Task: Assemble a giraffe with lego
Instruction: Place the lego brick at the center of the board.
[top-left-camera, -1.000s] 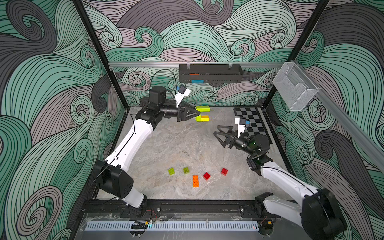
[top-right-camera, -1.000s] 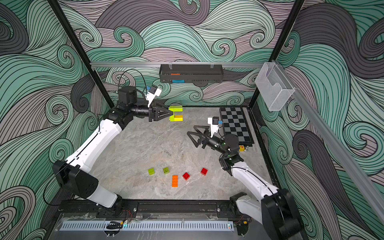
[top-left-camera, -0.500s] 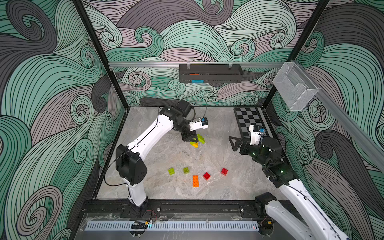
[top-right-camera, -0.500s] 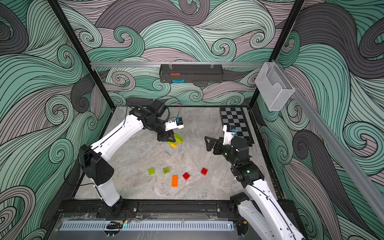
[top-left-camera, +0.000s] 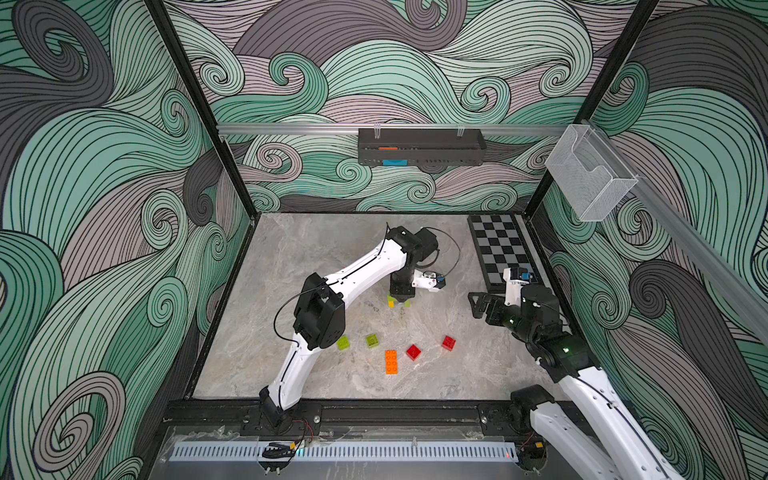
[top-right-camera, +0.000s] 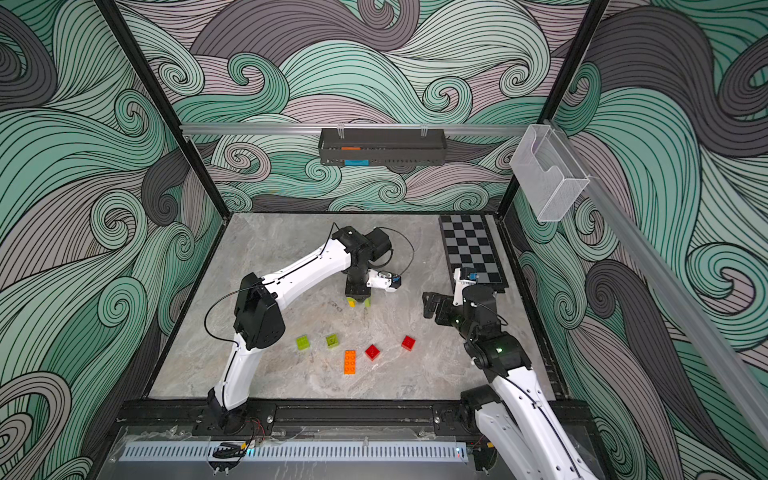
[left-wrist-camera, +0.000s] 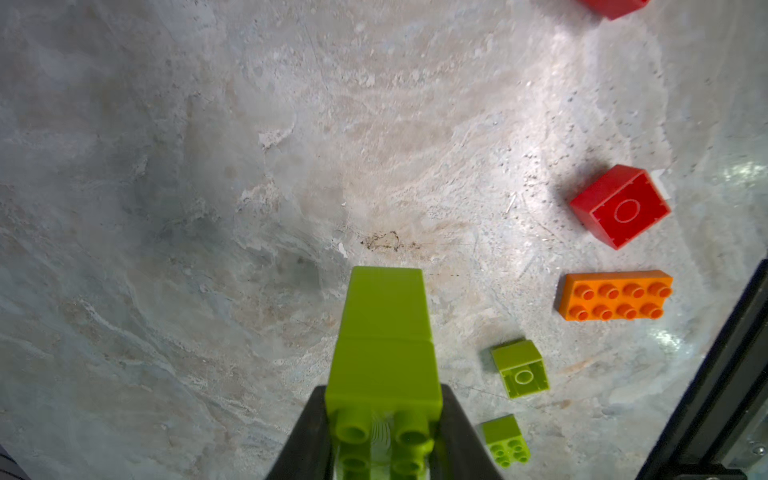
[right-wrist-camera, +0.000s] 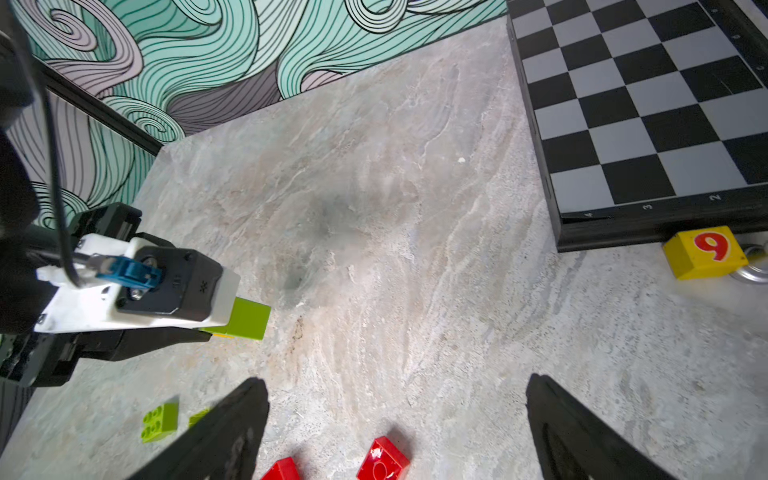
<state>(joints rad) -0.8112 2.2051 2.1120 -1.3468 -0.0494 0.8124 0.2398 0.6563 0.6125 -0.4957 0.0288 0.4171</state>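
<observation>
My left jaws clamp a lime-green and yellow brick stack (top-left-camera: 406, 304), mid-frame in both top views; my right jaws are spread wide, gripping nothing.

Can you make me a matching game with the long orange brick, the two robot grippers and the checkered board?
Things:
1. long orange brick
2. left gripper
3. right gripper
4. checkered board

States:
A. fingers wide open, holding nothing
B. black and grey squares
C. lying flat, studs up
D. fingers shut on the green brick piece

Pairs: 1-C, 2-D, 3-A, 4-B
</observation>
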